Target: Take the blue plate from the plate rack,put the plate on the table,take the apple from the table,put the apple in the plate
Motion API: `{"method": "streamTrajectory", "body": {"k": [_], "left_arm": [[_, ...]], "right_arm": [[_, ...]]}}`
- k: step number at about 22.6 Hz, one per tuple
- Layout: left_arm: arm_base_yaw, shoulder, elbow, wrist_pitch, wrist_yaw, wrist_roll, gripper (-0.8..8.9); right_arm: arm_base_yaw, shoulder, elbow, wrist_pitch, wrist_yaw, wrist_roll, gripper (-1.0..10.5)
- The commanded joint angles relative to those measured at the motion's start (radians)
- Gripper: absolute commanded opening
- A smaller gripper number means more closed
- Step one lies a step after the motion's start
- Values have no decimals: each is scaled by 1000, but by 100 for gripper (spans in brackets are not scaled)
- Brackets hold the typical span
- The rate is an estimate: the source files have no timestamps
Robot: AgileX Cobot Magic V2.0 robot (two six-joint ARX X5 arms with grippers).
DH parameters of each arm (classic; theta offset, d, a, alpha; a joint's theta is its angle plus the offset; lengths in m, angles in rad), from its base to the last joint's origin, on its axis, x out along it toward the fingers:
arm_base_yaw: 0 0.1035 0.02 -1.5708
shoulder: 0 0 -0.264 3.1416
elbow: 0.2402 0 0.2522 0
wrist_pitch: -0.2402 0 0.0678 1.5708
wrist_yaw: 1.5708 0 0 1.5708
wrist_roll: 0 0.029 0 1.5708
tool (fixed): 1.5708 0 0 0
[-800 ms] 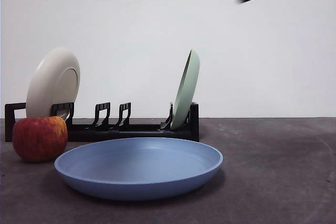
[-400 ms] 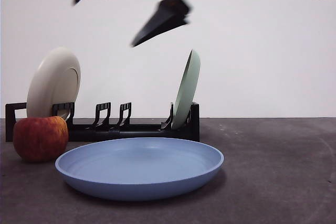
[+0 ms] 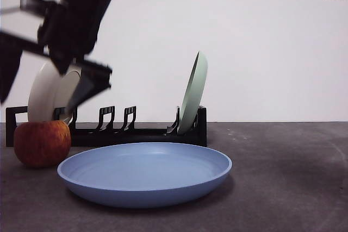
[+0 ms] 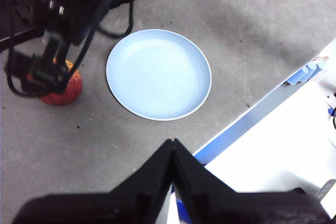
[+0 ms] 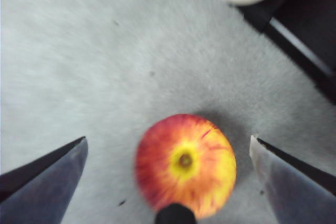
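Apple (image 5: 185,164) sitting on the table (image 3: 283,177), stem up, just beside the blue plate (image 3: 144,173) and in front of the plate rack (image 3: 136,129) end. Right gripper (image 5: 168,153) poised above it, jaws spread wide to either side, nothing between them yet but the fruit below. Left gripper (image 4: 172,153) parked high and well back, jaws pressed together, holding nothing.

Blue plate already flat on the table, so picking up the apple looks like the step in hand. Best done by dropping straight down, keeping the apple centred between the jaws, closing around the widest part, not the shoulders. Round, smooth skin: likely to squirt sideways under an off-centre pinch.

Close by: beige plate (image 3: 54,88) leaning in the rack right behind the apple, near enough to get clipped by a jaw on the way down. Pale green plate (image 3: 193,92) upright at the far end of the rack, out of the way. Short hop across to the blue plate, over a low rim.
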Motion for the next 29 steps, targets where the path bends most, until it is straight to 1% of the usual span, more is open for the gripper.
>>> {"method": "streamTrajectory", "body": {"k": [1,4,6,7,8,10,11,12,14,17,20,22,24,26,29], "left_arm": [[-2,-6,4,5,0,30,-6],[-2,-6,4,5,-4,34,-6],[-2,-6,4,5,-4,35,-6],[-2,-6,4,5,-4,35,-6],[-2,-6,4,5,-4,37,-6],[-2,-6,4,5,-4,37,-6],[-2,-6,4,5,-5,37,-6],[-2,-6,4,5,-18,37,-6],[-2,-5,3,5,-50,37,-6],[-2,-5,3,5,-57,37,-6],[-2,-5,3,5,-64,37,-6],[-2,-5,3,5,-68,36,-6],[-2,-5,3,5,-95,29,-6],[-2,-4,3,5,-111,21,-6],[-2,-4,3,5,-121,-3,-6]], "right_arm": [[2,64,3,-8,5,-13,890],[7,102,3,-23,2,-13,881],[11,111,3,-35,5,-28,876],[12,111,2,-35,3,-29,858],[13,111,3,-33,1,-29,738],[13,111,2,-40,1,-27,344],[13,111,3,-47,2,-27,178],[13,111,2,-53,12,-24,79],[18,111,3,-48,39,-11,57],[19,86,3,-44,82,-6,-1],[19,47,3,-65,98,-11,-1],[20,11,3,-132,135,-32,-1],[24,-26,3,-209,175,-76,-1],[24,-68,2,-274,175,-119,-1],[24,-116,1,-323,175,-138,-1]]}}
